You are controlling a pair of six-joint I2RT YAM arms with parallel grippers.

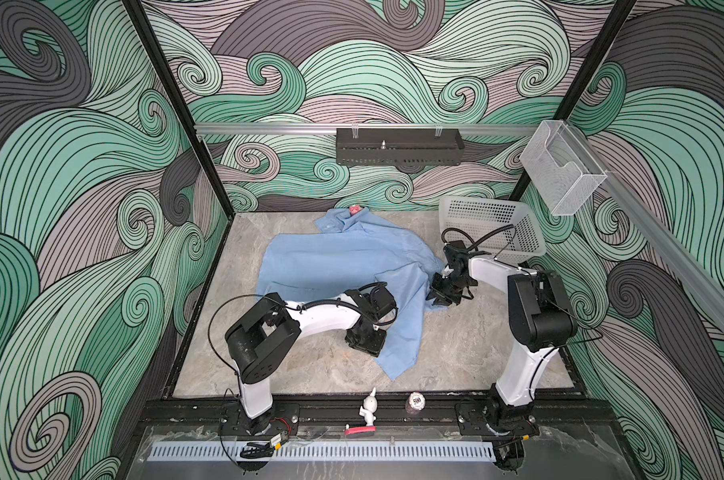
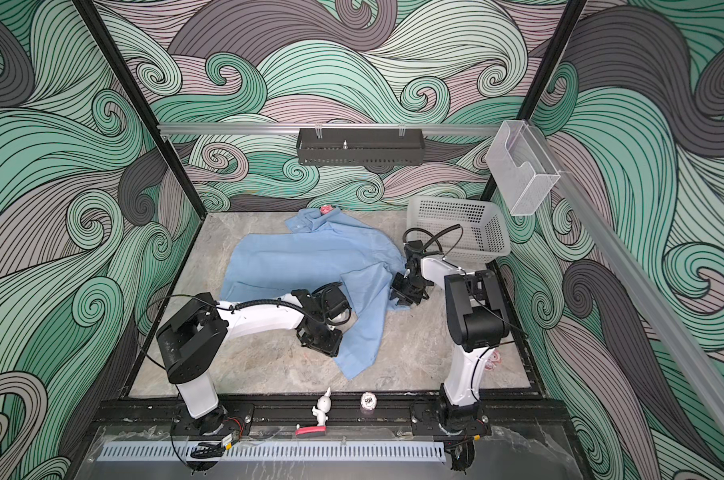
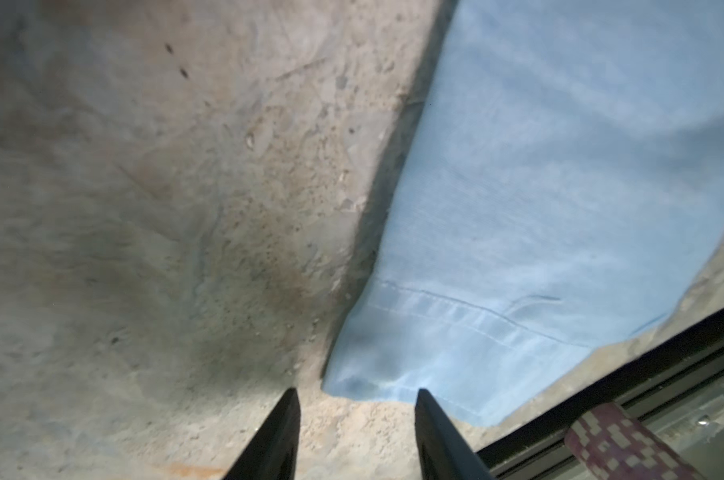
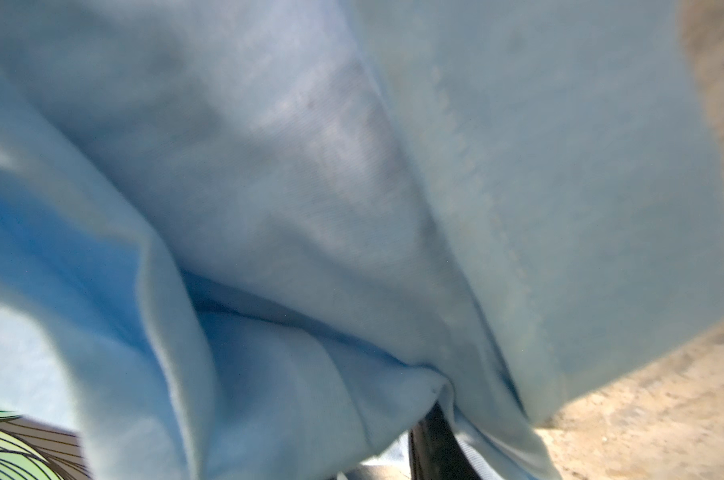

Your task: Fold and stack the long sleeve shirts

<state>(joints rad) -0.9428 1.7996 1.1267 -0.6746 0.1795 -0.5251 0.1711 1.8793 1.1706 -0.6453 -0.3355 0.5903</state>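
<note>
The light blue shirt (image 1: 335,266) lies crumpled mid-frame in both top views; it should handle soft, thin and floppy. The left gripper (image 3: 357,392) gapes empty beside the hem corner (image 3: 393,374). The right gripper (image 1: 435,300) is part open at the shirt's edge. Grasp stitched hems.

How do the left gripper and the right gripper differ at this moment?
The left gripper has its fingers apart with nothing between them; the right gripper is only part open at the light blue shirt. The left gripper's tips lie beside a flat hem corner; at the right gripper the cloth is gathered in folds. Both are low over the table, at the shirt's edge.
</note>
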